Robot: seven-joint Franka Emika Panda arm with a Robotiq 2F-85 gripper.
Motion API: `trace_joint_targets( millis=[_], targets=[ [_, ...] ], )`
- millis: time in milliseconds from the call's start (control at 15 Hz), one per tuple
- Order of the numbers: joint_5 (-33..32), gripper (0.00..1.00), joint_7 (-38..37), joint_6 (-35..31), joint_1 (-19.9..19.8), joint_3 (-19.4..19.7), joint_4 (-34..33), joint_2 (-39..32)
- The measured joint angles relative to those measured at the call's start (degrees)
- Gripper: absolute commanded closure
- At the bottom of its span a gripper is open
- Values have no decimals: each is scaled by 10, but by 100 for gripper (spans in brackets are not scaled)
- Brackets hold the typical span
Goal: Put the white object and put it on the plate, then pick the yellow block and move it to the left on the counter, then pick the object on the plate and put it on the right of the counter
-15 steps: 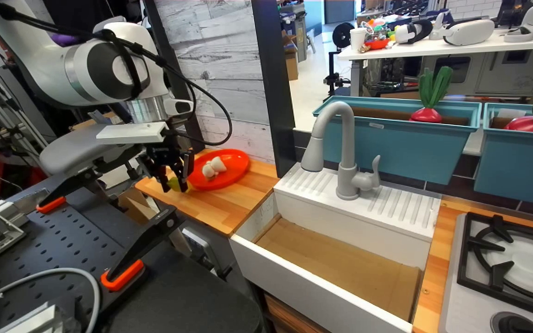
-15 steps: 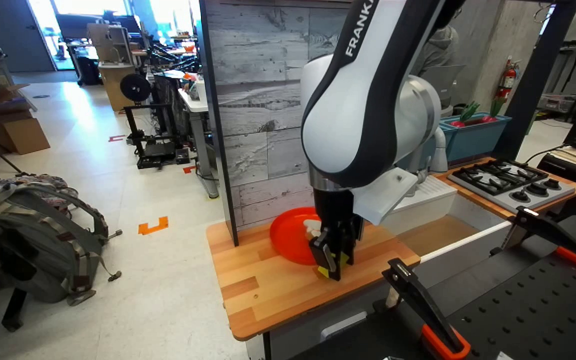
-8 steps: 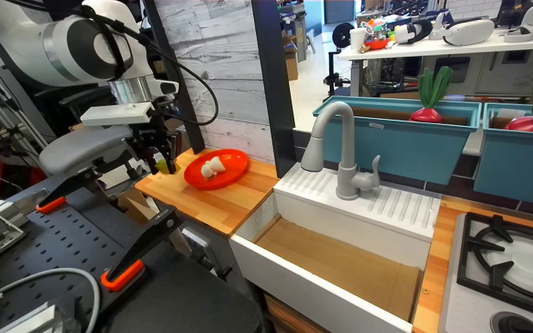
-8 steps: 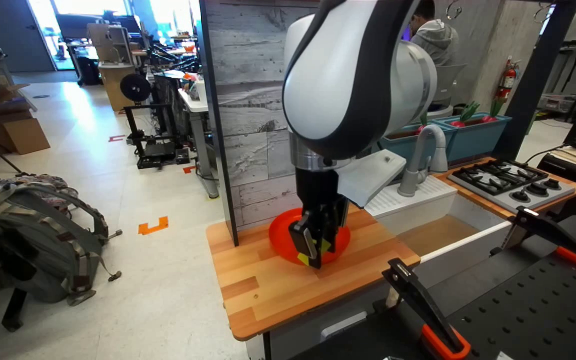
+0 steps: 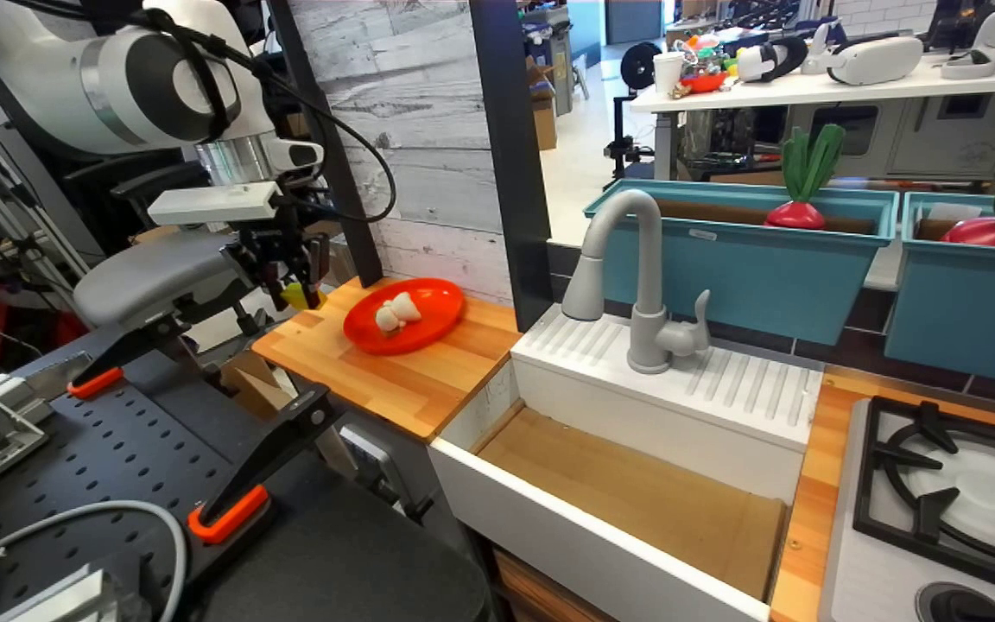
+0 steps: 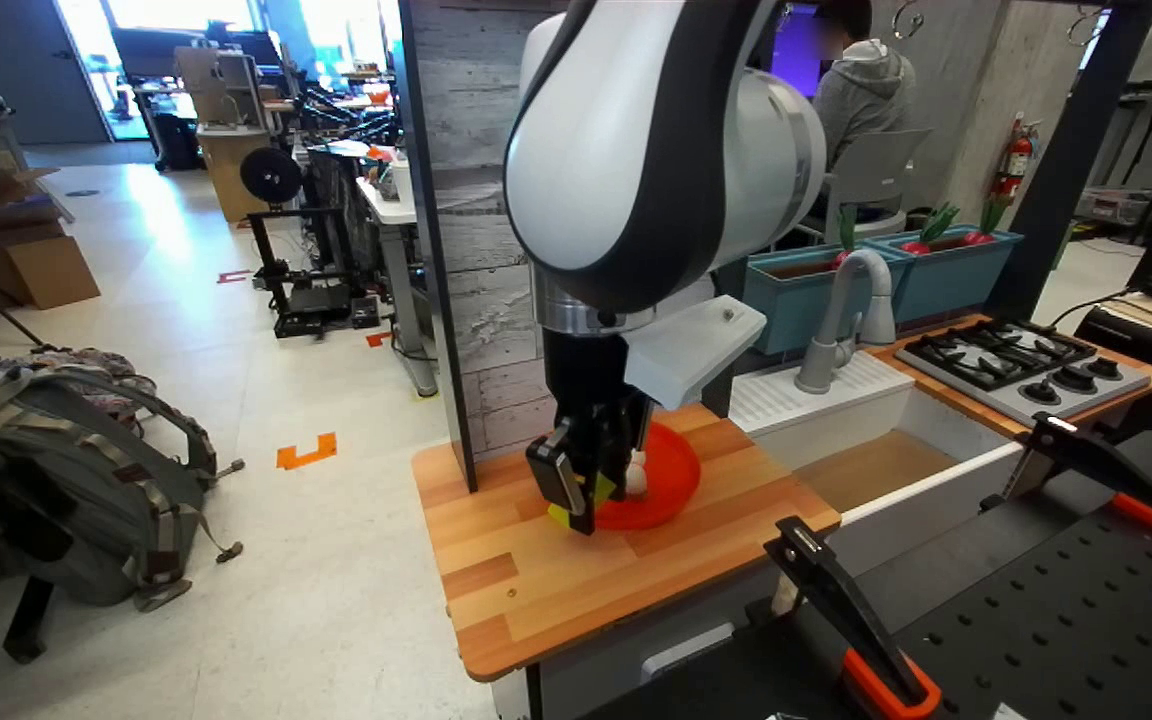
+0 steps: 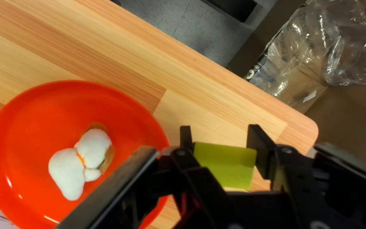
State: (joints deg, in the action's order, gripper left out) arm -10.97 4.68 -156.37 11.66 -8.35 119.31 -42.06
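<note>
The yellow block point(image 7: 226, 165) is between the two fingers of my gripper point(image 7: 221, 133) in the wrist view. In both exterior views my gripper point(image 5: 301, 289) point(image 6: 598, 505) is shut on the block point(image 5: 294, 296) point(image 6: 604, 488), which hangs above the wooden counter point(image 5: 394, 389) point(image 6: 506, 600). The fingers hide part of the block. The round red-orange plate point(image 7: 43, 105) lies on the counter beside the gripper; it shows in both exterior views point(image 5: 441, 324) point(image 6: 678, 480). The white object point(image 7: 67, 173), with a bit of brown, lies on the plate point(image 5: 364, 337) and is partly hidden behind the gripper in an exterior view point(image 6: 637, 475).
A grey wood-pattern panel point(image 5: 415, 130) stands behind the counter. The sink point(image 5: 610, 484) with a grey faucet point(image 5: 649, 259) adjoins the counter. Black clamps point(image 5: 273, 449) point(image 6: 846, 610) stand near its front edge. In the wrist view, a box with plastic wrap point(image 7: 313, 51) lies beyond the counter edge.
The gripper has risen from the counter with the yellow block and moved away from the sink, toward the counter's free end. The plate and white object have not moved.
</note>
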Motion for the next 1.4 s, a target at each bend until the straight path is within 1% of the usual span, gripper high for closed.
trace_joint_targets(
  millis=[800,867,933,1000,1133,1200,1267,1400],
  targets=[
    [1,78,-1,12,20,-3,-139,-117],
    [1,69,-2,17,22,-3,-149,-126],
    [1,28,-2,21,25,-3,-160,-134],
    [1,27,-3,25,27,-3,-169,-141],
    [1,14,-6,36,31,-3,-181,-146],
    [1,5,-6,40,32,-3,-187,-148],
    [1,1,-6,41,33,-3,-190,-149],
    [1,0,-7,41,37,-3,-194,-147]
  ],
)
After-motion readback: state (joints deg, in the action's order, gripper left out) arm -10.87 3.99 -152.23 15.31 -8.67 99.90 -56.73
